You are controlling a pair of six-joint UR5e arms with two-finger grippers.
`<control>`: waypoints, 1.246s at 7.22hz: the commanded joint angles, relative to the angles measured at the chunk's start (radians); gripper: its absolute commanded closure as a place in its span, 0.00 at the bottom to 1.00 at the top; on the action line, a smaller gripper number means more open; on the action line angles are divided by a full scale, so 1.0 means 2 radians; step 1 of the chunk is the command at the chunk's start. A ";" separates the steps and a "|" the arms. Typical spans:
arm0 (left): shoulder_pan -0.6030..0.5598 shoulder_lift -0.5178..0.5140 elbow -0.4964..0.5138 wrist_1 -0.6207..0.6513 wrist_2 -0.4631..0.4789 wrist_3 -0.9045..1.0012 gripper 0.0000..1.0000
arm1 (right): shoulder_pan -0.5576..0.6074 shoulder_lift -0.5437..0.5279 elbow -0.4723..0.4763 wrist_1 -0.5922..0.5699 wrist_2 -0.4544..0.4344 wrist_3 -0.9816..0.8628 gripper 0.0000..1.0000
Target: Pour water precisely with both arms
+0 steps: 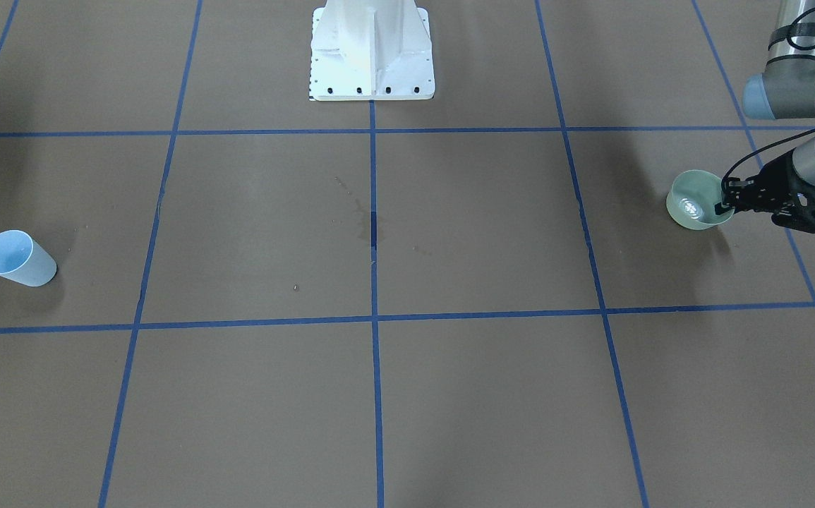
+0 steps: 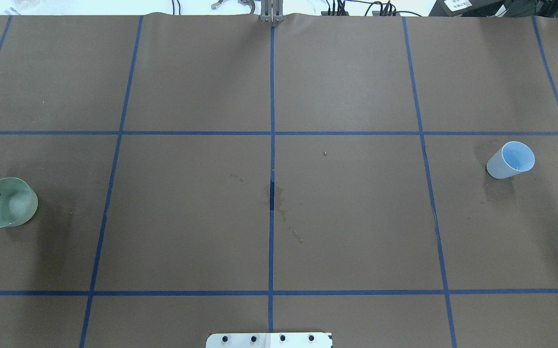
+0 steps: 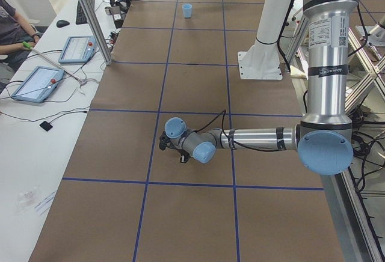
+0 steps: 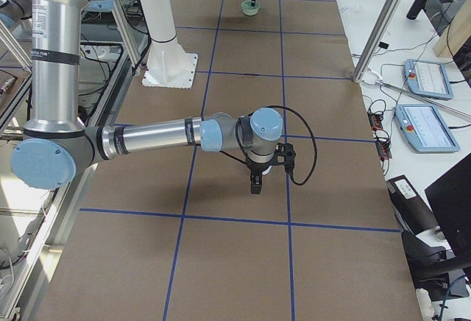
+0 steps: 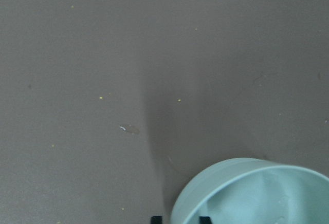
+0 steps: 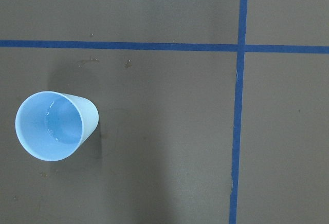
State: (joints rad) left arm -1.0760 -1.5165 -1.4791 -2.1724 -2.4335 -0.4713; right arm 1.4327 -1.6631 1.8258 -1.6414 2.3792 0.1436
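1. Exterior front-facing: found left gripper (image 1: 723, 204) at the green cup (image 1: 682, 194), standing near the table's (image 1: 449, 212) left end.
2. Left wrist: saw fingertips (image 5: 157, 219) parted astride the cup's rim, one inside, one outside, not pinching it.
3. Noted white glints of water (image 1: 693, 207) in that cup; faint sheen also in the blue cup (image 6: 51, 126), well apart.
4. Exterior right: located right gripper (image 4: 255, 185); could not tell its opening.
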 commanded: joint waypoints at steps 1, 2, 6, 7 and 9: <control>0.000 -0.044 -0.026 0.021 -0.044 -0.076 1.00 | -0.001 -0.001 -0.001 0.000 0.000 0.000 0.00; 0.003 -0.075 -0.048 0.022 -0.049 -0.159 1.00 | -0.001 -0.001 -0.003 0.000 0.000 0.000 0.01; 0.158 -0.254 -0.064 0.026 0.037 -0.439 1.00 | -0.011 0.005 -0.002 0.001 0.001 0.001 0.01; 0.203 -0.292 -0.054 0.044 0.091 -0.451 1.00 | -0.016 0.005 -0.001 0.001 0.001 0.001 0.01; 0.250 -0.373 -0.005 0.086 0.151 -0.451 1.00 | -0.021 0.000 -0.004 0.040 0.002 0.005 0.01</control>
State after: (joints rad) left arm -0.6397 -2.1713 -1.5378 -2.0459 -2.2133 -1.3618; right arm 1.3978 -1.6573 1.8203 -1.6002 2.3821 0.1495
